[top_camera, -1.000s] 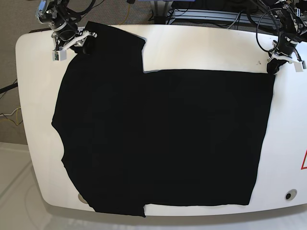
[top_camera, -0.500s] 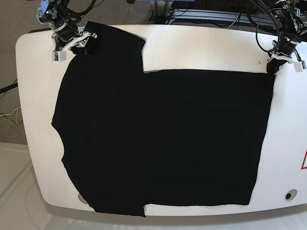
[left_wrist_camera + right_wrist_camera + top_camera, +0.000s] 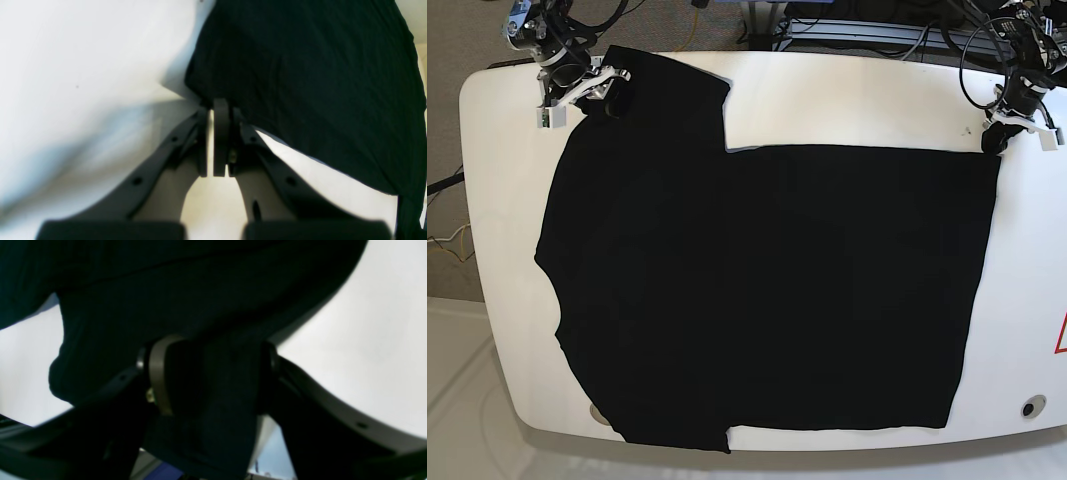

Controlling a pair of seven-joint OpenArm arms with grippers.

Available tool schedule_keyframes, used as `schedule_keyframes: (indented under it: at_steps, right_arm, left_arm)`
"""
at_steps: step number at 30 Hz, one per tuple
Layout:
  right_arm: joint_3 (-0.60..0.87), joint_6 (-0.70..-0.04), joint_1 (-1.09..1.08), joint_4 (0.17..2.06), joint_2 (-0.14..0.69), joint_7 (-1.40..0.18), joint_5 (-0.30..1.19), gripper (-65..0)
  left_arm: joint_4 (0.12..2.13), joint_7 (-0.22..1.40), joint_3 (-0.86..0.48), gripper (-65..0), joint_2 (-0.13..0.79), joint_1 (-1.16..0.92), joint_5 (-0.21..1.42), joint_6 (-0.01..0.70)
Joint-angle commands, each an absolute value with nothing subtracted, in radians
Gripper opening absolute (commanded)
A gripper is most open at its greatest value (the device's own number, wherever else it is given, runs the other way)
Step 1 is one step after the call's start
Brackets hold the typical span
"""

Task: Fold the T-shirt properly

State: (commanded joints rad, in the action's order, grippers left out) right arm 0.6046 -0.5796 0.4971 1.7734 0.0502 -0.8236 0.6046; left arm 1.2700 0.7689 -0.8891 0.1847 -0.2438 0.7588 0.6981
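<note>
Your right tool (image 3: pixel 215 373) stands with fingers apart above the sleeve end of the shirt (image 3: pixel 767 290), which lies flat on the worktop (image 3: pixel 857 100), while your left tool (image 3: pixel 993 152) is at its opposite upper corner, grip impossible to tell.

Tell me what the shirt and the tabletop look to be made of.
The T-shirt: soft matte knit fabric, probably cotton or a blend; it shows small soft wrinkles and no shine, though the fibre itself can't be told.

The tabletop: a smooth white hard panel, perhaps laminate or painted board, judging by its even colour and rounded corners.
</note>
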Motion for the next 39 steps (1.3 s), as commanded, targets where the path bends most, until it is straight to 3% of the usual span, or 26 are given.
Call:
schedule_keyframes:
  at_steps: [28,34,36,39]
  right_arm:
    - [0.598,-0.579,0.509,1.772,0.050,-0.822,0.594,-32.5]
    - [0.593,-0.579,0.509,1.769,0.048,-0.815,0.599,-32.4]
    - [0.592,-0.581,0.508,1.767,0.048,-0.814,0.599,-32.4]
    - [0.589,-0.581,0.508,1.767,0.048,-0.813,0.597,-32.3]
  left_arm:
    - [1.282,0.767,-0.884,-64.0,0.189,-0.263,0.764,0.698]
    - [1.286,0.759,-0.879,-34.1,0.189,-0.256,0.757,0.698]
    - [1.286,0.759,-0.878,-27.4,0.189,-0.257,0.758,0.698]
    - [1.289,0.764,-0.877,-23.9,0.189,-0.258,0.759,0.698]
